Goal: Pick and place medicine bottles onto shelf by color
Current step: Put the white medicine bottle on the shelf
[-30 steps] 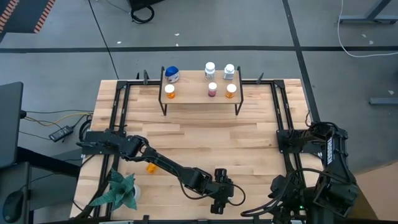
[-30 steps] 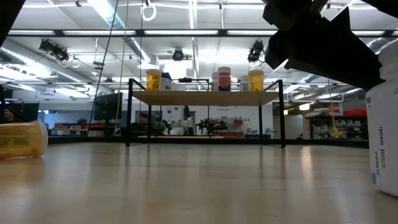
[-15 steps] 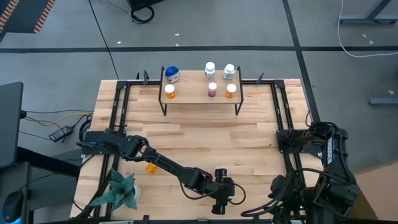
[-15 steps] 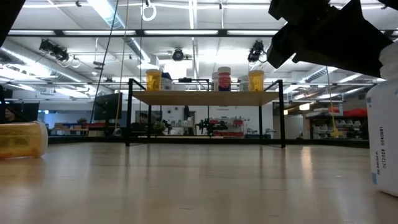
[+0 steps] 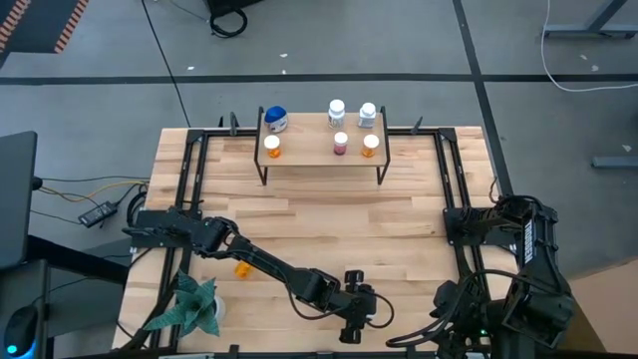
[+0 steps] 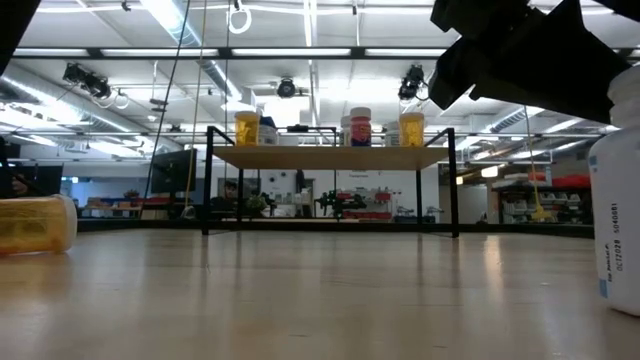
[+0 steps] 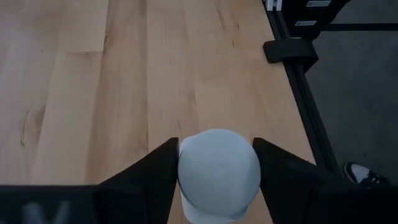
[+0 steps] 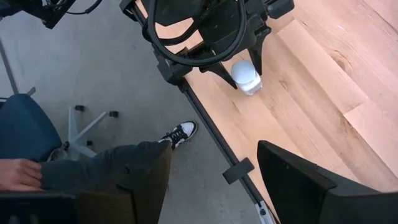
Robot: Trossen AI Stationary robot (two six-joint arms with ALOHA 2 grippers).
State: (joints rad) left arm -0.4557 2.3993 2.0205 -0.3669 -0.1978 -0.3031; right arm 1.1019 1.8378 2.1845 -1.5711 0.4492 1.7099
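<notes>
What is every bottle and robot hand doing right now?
White bottle: upright on the table, cap between the fingers of the left gripper.
Left gripper: closed on the white bottle's cap.
Orange bottle: lying on its side on the table.
Six bottles on the shelf: standing upright.
Right gripper: open, empty, waiting at the table's edge.

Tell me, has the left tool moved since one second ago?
Yes, slightly. In the low view the left tool now sits a little higher and further right against the shelf, beside the white bottle.
</notes>
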